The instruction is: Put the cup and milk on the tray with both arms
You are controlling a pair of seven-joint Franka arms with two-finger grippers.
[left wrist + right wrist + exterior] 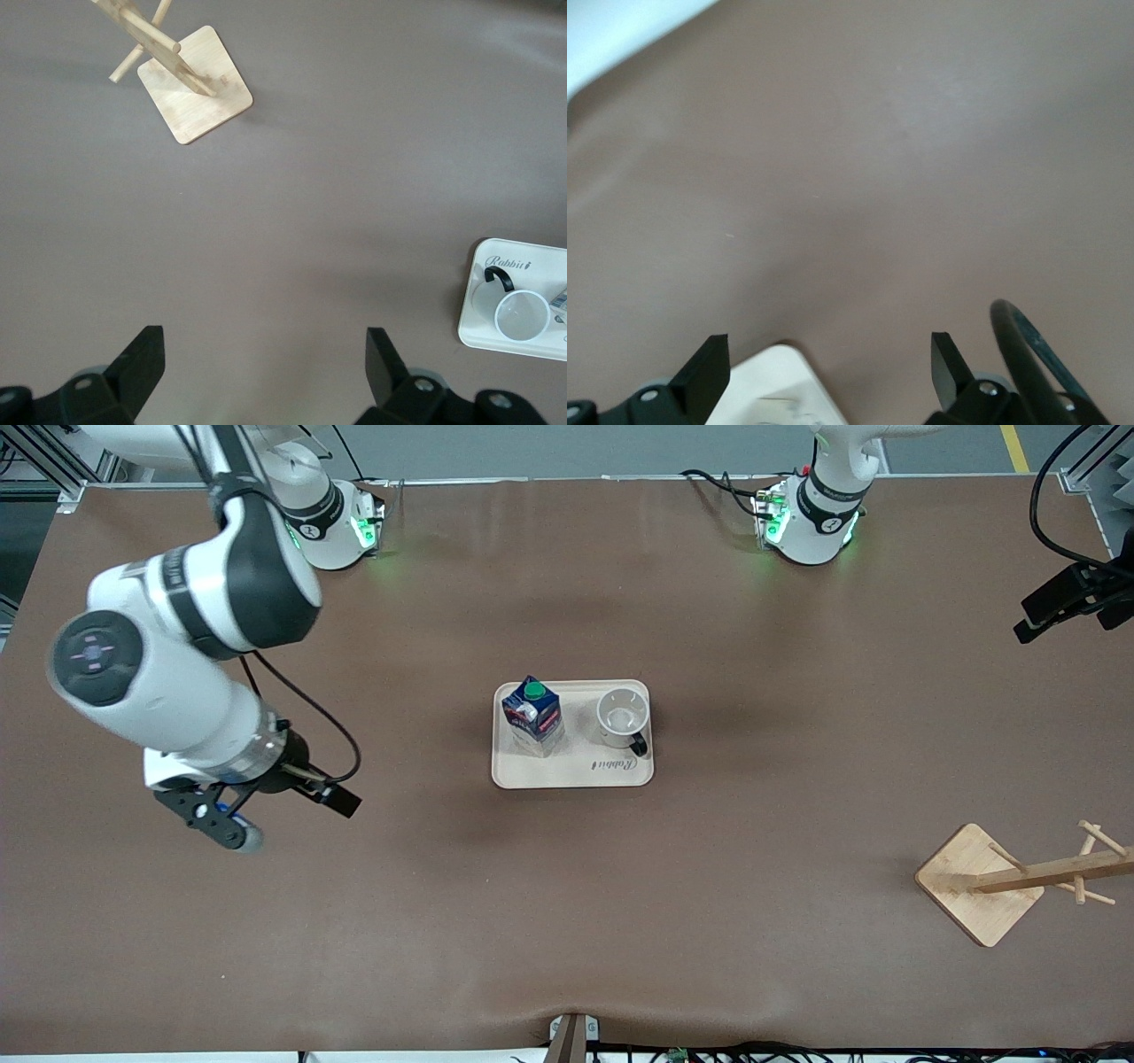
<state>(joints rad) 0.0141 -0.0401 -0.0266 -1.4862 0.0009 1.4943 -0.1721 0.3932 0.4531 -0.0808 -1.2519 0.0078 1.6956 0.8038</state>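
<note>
Matt cream tray (572,772); glossy white cup (622,716); wooden rack (983,884)

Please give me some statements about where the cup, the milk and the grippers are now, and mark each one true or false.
1. The milk stands upright on the tray. True.
2. The cup lies on its side on the table. False: it stands upright on the tray, beside the milk.
3. The right gripper holds the milk. False: it is open and empty, over bare table.
4. The left gripper is open and empty. True.
5. The wooden rack stands on the tray. False: it is on the table, toward the left arm's end.
</note>
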